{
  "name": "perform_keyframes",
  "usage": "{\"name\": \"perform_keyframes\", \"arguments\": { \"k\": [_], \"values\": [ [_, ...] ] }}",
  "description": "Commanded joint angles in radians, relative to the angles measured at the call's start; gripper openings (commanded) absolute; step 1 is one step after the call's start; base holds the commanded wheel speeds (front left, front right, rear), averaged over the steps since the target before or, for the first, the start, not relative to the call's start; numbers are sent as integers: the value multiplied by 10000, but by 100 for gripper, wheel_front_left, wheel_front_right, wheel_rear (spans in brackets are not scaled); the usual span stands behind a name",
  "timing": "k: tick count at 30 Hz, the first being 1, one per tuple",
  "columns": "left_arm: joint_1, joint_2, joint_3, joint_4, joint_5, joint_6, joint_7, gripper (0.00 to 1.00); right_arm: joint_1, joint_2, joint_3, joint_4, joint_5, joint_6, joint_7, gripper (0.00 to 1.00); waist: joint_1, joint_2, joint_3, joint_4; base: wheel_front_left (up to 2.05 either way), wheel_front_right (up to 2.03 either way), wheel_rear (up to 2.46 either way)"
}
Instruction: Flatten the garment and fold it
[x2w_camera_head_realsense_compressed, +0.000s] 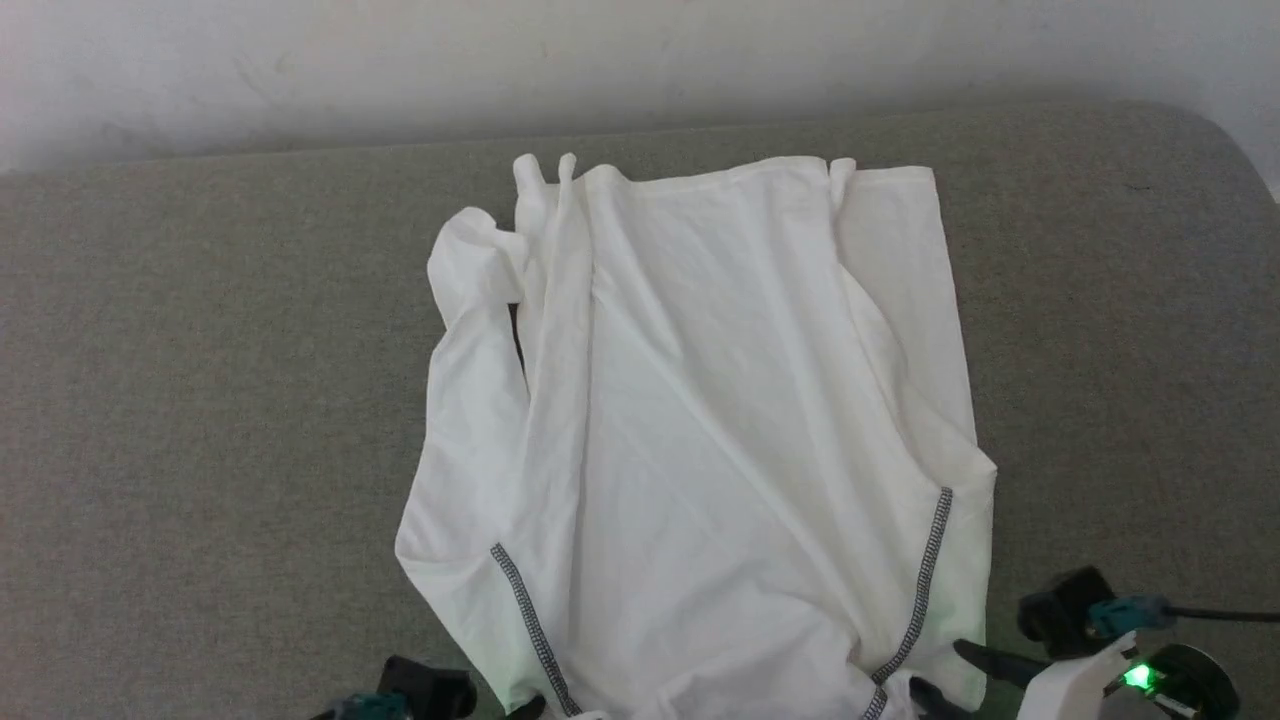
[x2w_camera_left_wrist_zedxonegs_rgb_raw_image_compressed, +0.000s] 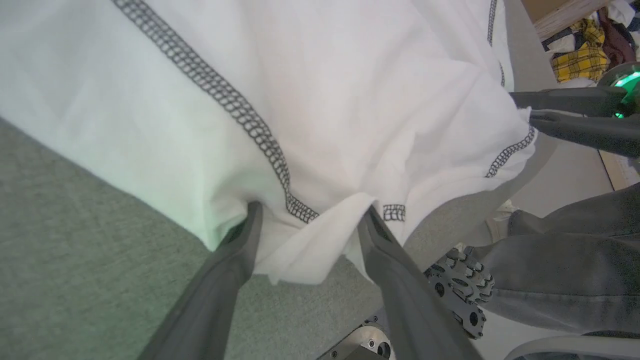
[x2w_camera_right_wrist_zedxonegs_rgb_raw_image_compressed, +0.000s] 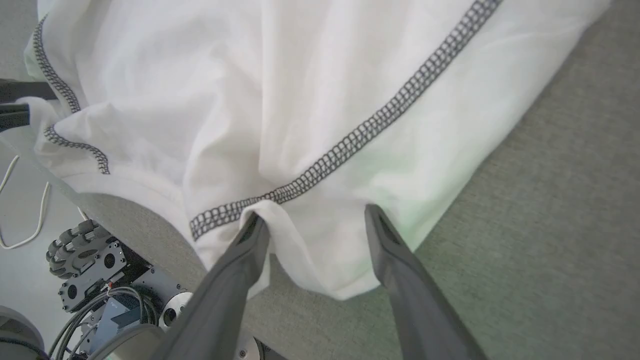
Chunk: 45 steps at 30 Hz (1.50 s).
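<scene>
White garment (x2w_camera_head_realsense_compressed: 700, 420) with dark grey stitching, spread on grey surface (x2w_camera_head_realsense_compressed: 200, 400)

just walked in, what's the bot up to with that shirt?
Robot is flattening a white shirt on the grey surface. Left hand and right hand sit open at its near edge, fingers astride the cloth by the dark seams. Shirt is mostly spread, rumpled along the left, not yet folded.

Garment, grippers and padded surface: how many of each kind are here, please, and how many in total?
Garment: 1
Grippers: 2 (left gripper, right gripper)
Grey padded surface: 1
Total: 4
</scene>
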Motion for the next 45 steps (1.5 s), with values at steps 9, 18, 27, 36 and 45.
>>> {"name": "perform_keyframes", "arguments": {
  "k": [9, 18, 27, 36, 45],
  "values": [
    [986, 999, 2069, -2018, -1171, 680, -1779, 100, 1002, 1422, -3479, -2069, -362, -7, -577, 100, -1, 0, -27, 171, 0, 0, 0],
    [1619, -832, 5355, -1928, 2717, 2121, -2271, 100, 610, 3781, -4883, -2455, -3303, -7, -3303, 100, -1, 0, 53, 114, 0, 0, 0],
    [2967, -3715, 7571, -1731, 6710, 1044, -2274, 100, 544, 4360, -5171, -1325, -5207, -7, -5954, 100, -1, 0, -29, 51, 0, 0, 0],
    [3122, -4733, 8868, -1004, 7760, -578, -2274, 100, 341, 4371, -5098, -485, -4812, -7, -6639, 100, -1, 0, 33, 53, 0, 0, 0],
    [121, -3078, 9059, -674, 7748, -2407, -727, 100, -100, 4372, -5077, -564, -4708, -7, -6678, 100, -1, 0, 934, 103, 0, 0, 0]
  ]
}}
